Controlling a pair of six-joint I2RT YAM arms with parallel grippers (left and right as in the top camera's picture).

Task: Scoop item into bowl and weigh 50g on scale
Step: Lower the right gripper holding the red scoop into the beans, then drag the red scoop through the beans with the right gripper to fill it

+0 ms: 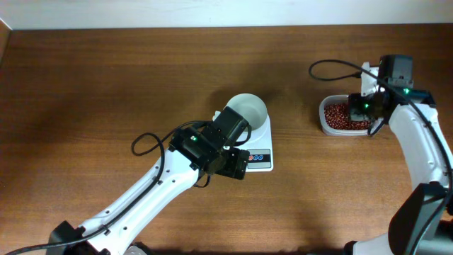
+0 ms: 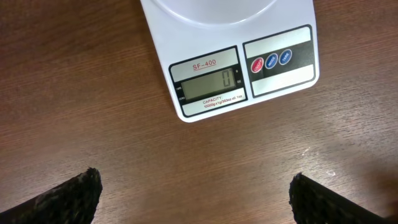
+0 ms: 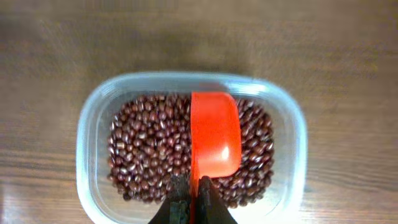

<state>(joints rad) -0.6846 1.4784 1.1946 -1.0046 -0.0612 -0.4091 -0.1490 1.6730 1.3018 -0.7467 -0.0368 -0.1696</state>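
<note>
1 wood table [image 1: 106,85] bears scale [image 1: 264,144]; pale strip [image 1: 212,10] beyond, maybe wall.

Showing the bowl [image 1: 249,108] sitting on the scale [image 1: 265,139] at frame centre, the beans [image 1: 338,114] lying in the tub [image 1: 323,119] at upper right, under the scoop [image 3: 214,134].

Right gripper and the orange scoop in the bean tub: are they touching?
Touching. The right wrist view shows the right gripper pinched shut on the handle of the scoop, which lies over the beans.
</note>
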